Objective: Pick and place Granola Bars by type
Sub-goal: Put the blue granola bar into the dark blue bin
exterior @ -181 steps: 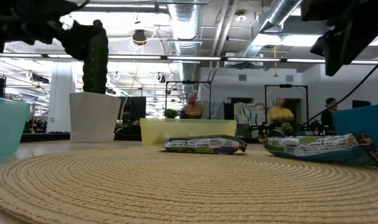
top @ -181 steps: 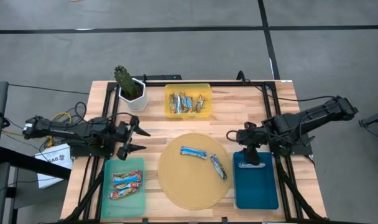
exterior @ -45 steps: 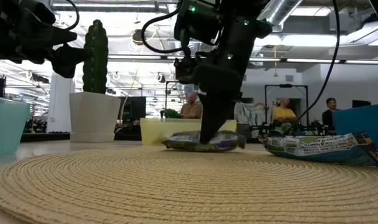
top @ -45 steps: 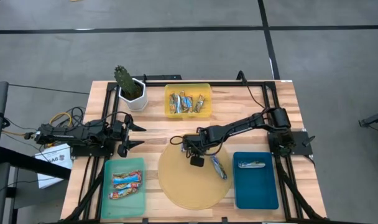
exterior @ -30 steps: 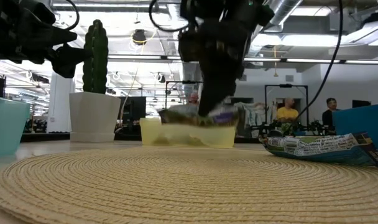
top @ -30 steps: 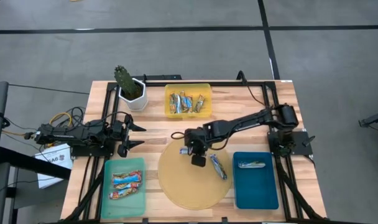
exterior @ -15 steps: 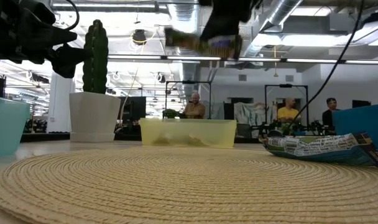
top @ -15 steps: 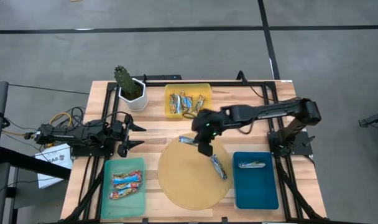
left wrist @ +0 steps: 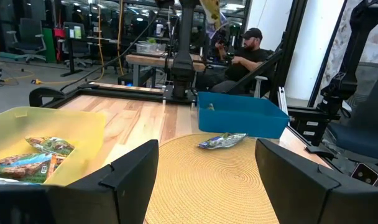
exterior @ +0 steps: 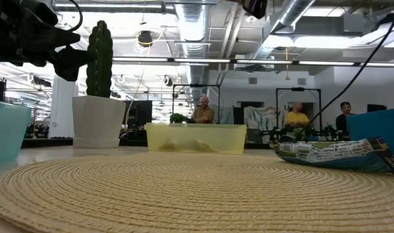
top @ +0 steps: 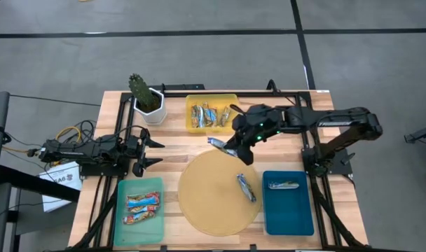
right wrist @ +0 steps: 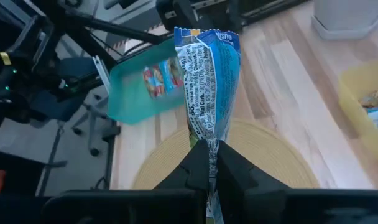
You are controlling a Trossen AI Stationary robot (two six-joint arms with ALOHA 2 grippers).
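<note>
A blue-white bar (top: 218,144) is gripped by the closed right tool (top: 230,149) and held above the counter (top: 172,138) between round mat (top: 206,203) and yellow bin (top: 193,127). The carrying step appears underway; transfer to the blue tray (top: 289,210) seems next. The left tool (top: 153,152) is parked open.

I see a potted cactus (top: 144,97) at the bench's (top: 171,140) far left corner, a round woven mat (top: 213,203) mid-bench, and people seated in the room beyond.
</note>
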